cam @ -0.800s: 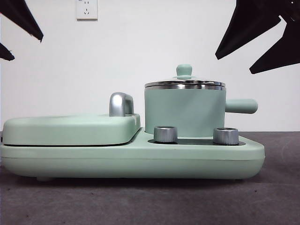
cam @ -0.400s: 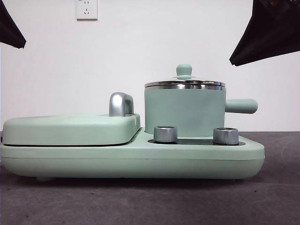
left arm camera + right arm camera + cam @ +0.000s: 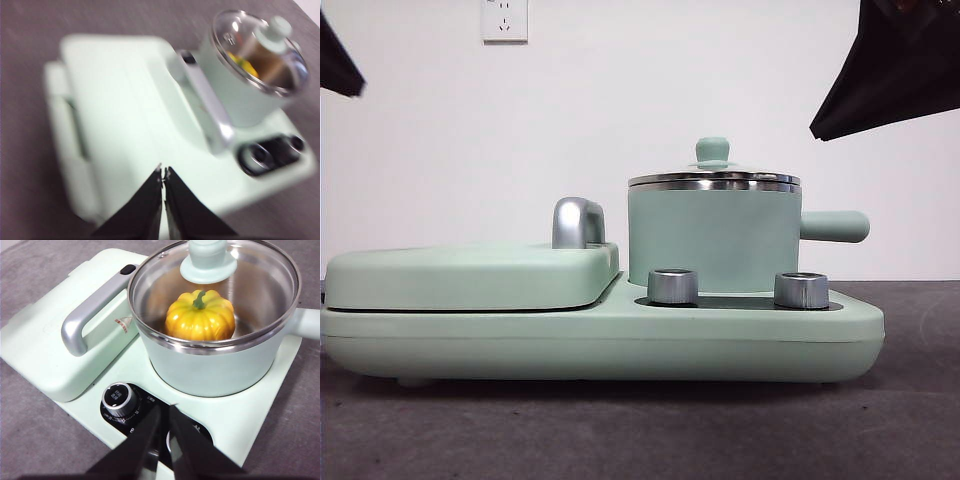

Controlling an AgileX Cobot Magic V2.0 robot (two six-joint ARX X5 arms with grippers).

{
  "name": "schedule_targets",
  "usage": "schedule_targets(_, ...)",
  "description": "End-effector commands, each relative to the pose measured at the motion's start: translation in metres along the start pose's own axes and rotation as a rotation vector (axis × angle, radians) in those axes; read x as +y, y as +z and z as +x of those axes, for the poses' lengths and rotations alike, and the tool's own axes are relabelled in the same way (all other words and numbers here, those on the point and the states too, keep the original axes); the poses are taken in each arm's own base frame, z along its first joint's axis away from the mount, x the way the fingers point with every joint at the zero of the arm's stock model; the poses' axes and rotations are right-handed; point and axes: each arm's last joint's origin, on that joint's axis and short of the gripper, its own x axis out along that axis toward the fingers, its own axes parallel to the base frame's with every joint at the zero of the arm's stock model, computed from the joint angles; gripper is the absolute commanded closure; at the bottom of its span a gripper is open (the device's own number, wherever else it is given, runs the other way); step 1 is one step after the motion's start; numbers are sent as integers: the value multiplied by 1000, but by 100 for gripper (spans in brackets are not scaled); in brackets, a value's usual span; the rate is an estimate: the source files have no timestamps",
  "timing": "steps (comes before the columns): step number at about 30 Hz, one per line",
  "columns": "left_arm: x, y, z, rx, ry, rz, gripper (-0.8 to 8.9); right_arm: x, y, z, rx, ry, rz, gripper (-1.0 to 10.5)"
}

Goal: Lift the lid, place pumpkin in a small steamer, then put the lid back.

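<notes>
The small steamer (image 3: 712, 240) stands on the right half of the mint-green appliance, its side handle (image 3: 835, 226) pointing right. The glass lid (image 3: 250, 270) sits closed on the steamer's steel rim, with its mint knob (image 3: 712, 150) on top. Through the glass I see the yellow-orange pumpkin (image 3: 200, 316) inside the steamer, green stem up. My right gripper (image 3: 166, 408) hovers shut and empty above the control knobs in front of the steamer. Shut and empty too, my left gripper (image 3: 163, 172) is over the flat grill cover (image 3: 115, 115); its view is blurred and shows the lid (image 3: 250, 37) far off.
The appliance base (image 3: 600, 345) spans most of the table's width. Its flat grill cover (image 3: 470, 275) has a silver handle (image 3: 578, 222). Two silver knobs (image 3: 672, 286) (image 3: 801, 290) stand in front of the steamer. Black arm parts show at the top corners (image 3: 338, 62) (image 3: 895, 70).
The left arm has drawn slightly up and outward toward the top left corner of the front view. The steamer and its lid have not moved.
</notes>
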Motion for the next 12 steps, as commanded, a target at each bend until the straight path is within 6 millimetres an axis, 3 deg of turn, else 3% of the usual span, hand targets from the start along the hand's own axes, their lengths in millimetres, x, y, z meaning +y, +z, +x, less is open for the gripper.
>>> schedule_targets(1,10,-16,2,-127,34,112,807,1,1,1,-6,6,-13,919)
schedule_targets(8,39,-86,6,-373,245,140,807,1,1,1,-6,6,-13,919)
schedule_targets(12,47,-112,7,-404,288,131,807,1,1,1,-6,5,-12,919)
